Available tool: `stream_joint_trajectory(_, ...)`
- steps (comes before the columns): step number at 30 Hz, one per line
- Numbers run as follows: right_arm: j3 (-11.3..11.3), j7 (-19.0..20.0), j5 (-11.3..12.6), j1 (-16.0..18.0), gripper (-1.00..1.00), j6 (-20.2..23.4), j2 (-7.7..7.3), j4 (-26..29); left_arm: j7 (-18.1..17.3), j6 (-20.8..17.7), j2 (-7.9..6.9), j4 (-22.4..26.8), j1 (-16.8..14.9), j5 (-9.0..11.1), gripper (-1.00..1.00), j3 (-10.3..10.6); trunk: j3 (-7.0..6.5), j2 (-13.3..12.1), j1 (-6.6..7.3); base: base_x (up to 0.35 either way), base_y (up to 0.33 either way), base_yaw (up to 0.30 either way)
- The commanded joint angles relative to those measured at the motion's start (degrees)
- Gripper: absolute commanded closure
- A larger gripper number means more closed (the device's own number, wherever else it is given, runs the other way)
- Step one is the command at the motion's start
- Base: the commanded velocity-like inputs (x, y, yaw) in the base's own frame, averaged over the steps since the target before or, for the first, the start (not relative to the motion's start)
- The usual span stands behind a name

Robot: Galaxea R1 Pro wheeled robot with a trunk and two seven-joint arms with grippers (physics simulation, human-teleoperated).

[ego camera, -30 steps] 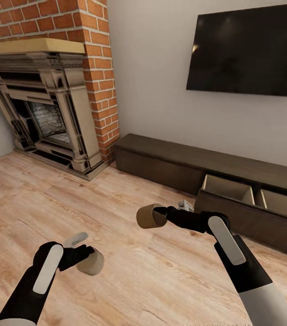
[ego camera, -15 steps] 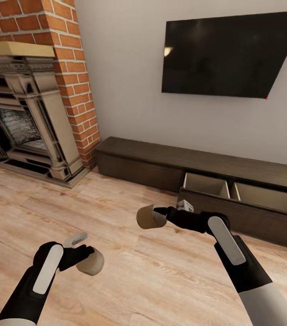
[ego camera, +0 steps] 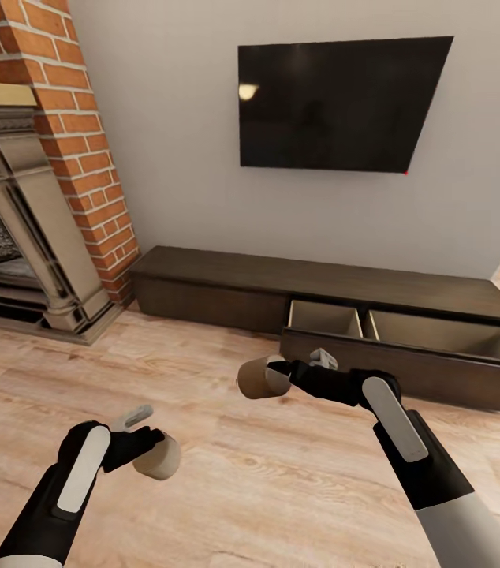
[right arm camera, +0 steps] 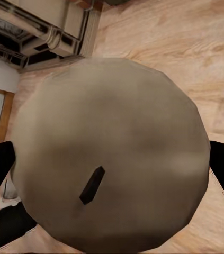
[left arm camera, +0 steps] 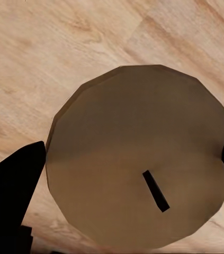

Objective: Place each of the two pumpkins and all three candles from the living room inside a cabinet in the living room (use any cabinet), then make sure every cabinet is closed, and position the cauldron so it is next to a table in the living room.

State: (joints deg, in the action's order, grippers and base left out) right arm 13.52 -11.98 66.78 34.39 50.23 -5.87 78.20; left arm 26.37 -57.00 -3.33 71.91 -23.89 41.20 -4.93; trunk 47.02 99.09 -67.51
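I hold two candles, each a stubby beige cylinder. My left gripper (ego camera: 151,444) is shut on one candle (ego camera: 162,460) low over the wood floor; in the left wrist view that candle (left arm camera: 141,159) sits between the dark fingers (left arm camera: 11,185), wick end facing the camera. My right gripper (ego camera: 280,373) is shut on the other candle (ego camera: 255,378), held in front of the cabinet (ego camera: 226,284). The same candle (right arm camera: 112,153) is seen end-on in the right wrist view. The cabinet's wide drawer (ego camera: 408,335) stands pulled out, with pale compartments. Pumpkins and cauldron are out of view.
A black TV (ego camera: 337,102) hangs on the off-white wall above the cabinet. The red-brick fireplace (ego camera: 21,229) stands at the left, and also appears in the right wrist view as the fireplace (right arm camera: 43,32). Light plank floor (ego camera: 281,489) lies between me and the cabinet.
The camera has turned right: fireplace, cabinet and TV all slid left in the picture. Both arms keep the same pose, each still gripping its candle.
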Motion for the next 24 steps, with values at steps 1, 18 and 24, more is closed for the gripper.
stream_joint_trajectory(1, 0.1, -0.6, 0.9, 0.1, 1.00, 0.0, -0.05, 0.1, 0.5, -0.1, -0.01, 0.1, 0.0, 0.7, 1.00, 0.0, -0.14, -0.4, 0.23, 0.000, 0.000, -0.277)
stream_joint_trajectory(18, 0.1, -0.6, 0.9, 0.1, 1.00, 0.0, -0.02, 0.0, 0.5, -0.1, -0.01, 0.1, 0.0, 0.7, 1.00, 0.0, -3.19, -7.2, 3.97, 0.000, 0.000, -0.277)
stream_joint_trajectory(24, 0.1, -0.6, 0.9, 0.1, 1.00, 0.0, -0.05, 0.0, 0.5, -0.1, -0.01, 0.1, 0.0, 0.7, 1.00, 0.0, -4.27, -9.6, 5.28, 0.000, 0.000, -0.277)
